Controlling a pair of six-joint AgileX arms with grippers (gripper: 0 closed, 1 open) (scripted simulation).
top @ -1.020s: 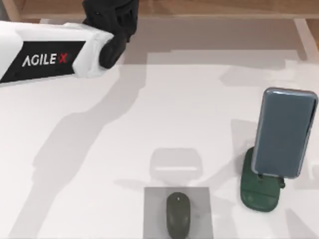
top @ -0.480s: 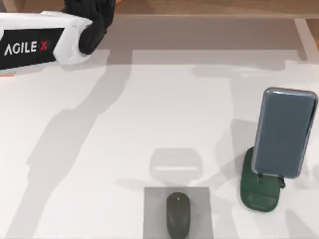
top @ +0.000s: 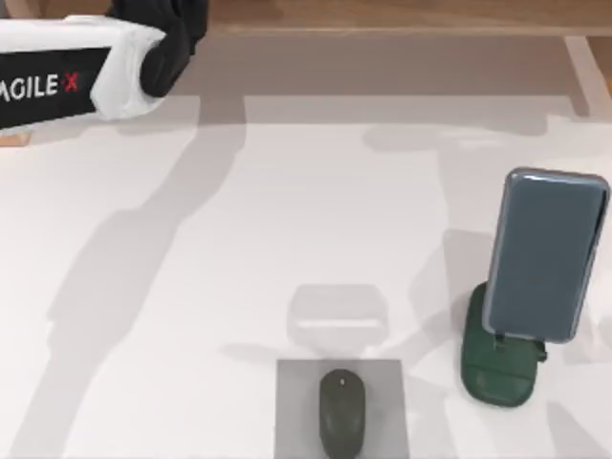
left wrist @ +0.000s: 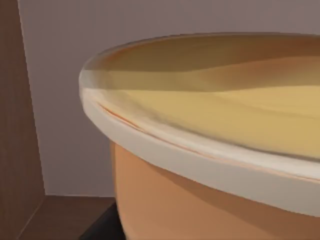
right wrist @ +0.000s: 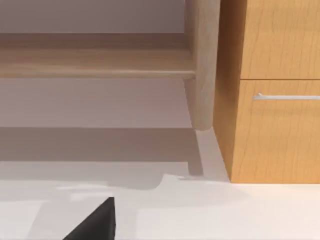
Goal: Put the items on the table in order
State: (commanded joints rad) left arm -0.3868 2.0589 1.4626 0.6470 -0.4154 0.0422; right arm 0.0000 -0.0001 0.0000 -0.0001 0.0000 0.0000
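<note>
Currently the left arm (top: 67, 81) reaches to the far-left corner of the wide white surface (top: 239, 249), toward the light wooden shelf (top: 382, 14). Its wrist camera sits right against the orange drink cup with the yellow lid (left wrist: 210, 150), apparently carried there for stowing; I cannot tell the left end effector's state. The small dark olive-grey computer mouse (top: 341, 413) lies centred on the flat grey square pad (top: 296, 411) at the near edge, judged its proper place. The tall blue-grey slab phone (top: 545, 253) leans upright in the dark green phone stand (top: 497, 368) at the right, so propped for viewing. The right wrist view shows shelf and wooden drawer front (right wrist: 280, 125); the right end effector's state cannot be told. Cup placement looks like the remaining step.
</note>
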